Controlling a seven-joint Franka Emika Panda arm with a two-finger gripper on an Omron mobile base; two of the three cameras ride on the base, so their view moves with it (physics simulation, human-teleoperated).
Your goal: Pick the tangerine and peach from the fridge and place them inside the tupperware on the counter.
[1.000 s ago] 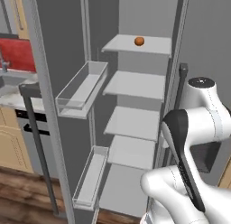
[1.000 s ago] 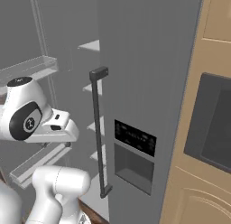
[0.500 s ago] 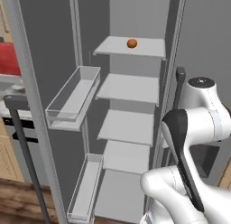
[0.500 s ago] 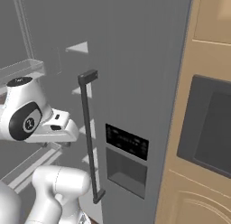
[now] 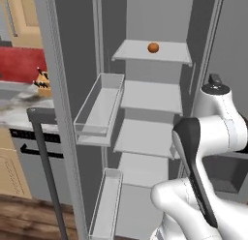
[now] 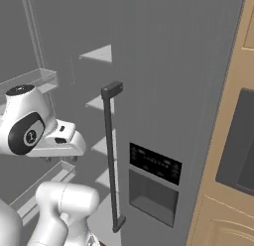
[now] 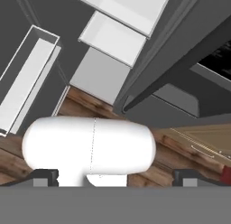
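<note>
A small round orange fruit [image 5: 153, 48] sits alone on the top shelf [image 5: 152, 52] of the open fridge [image 5: 145, 113], near the middle; whether it is the tangerine or the peach cannot be told at this size. Below it, three more pale shelves step down, all bare, with open room above each. The left fridge door [image 5: 63, 137] swings toward the camera, carrying two clear bins [image 5: 99, 108] — its dark bar handle [image 5: 46, 171] is cut off at the bottom edge. Beyond the door, a strip of marbled desk [image 5: 19, 106] shows, mostly hidden. The white arm [image 5: 208, 152] covers the lower right of the shelves. From the right, the closed door [image 6: 163, 116] with its handle [image 6: 111, 155] and dispenser panel [image 6: 155, 163] fills the space beside the arm. The hand camera looks down on shelves and wooden floor [image 7: 180, 155]; the fingers [image 7: 43, 177] are visible at the bottom edge, spread wide apart and empty.
</note>
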